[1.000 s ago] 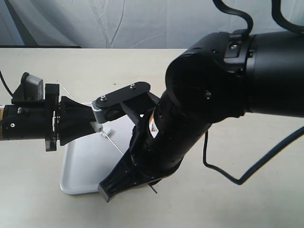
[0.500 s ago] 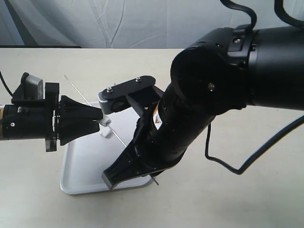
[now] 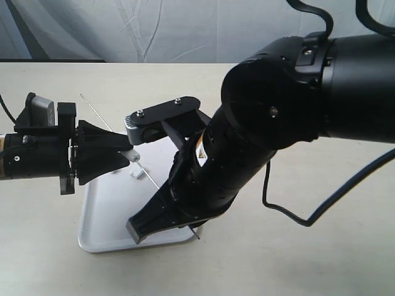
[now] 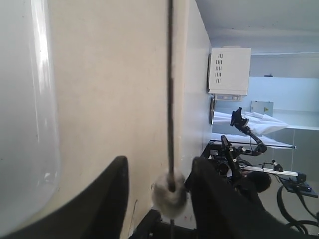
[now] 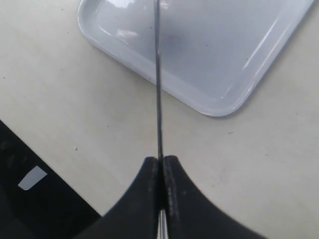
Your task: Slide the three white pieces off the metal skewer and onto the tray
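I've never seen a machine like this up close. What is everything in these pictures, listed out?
tray: one, white, flat on the table beneath the arms.
metal skewer: one, silver, held slanted above the tray.
white pieces: two seen, white; one threaded on the skewer between the left jaws, one apparently lying on the tray just below it. A third is not visible.
table: one, beige, under everything.
cable: one, black, looping over the table at the right.
cloth backdrop: one, pale, behind the table.
left arm: one, black; jaws open, either side of the threaded piece.
right arm: one, black; jaws shut on the skewer's lower end.
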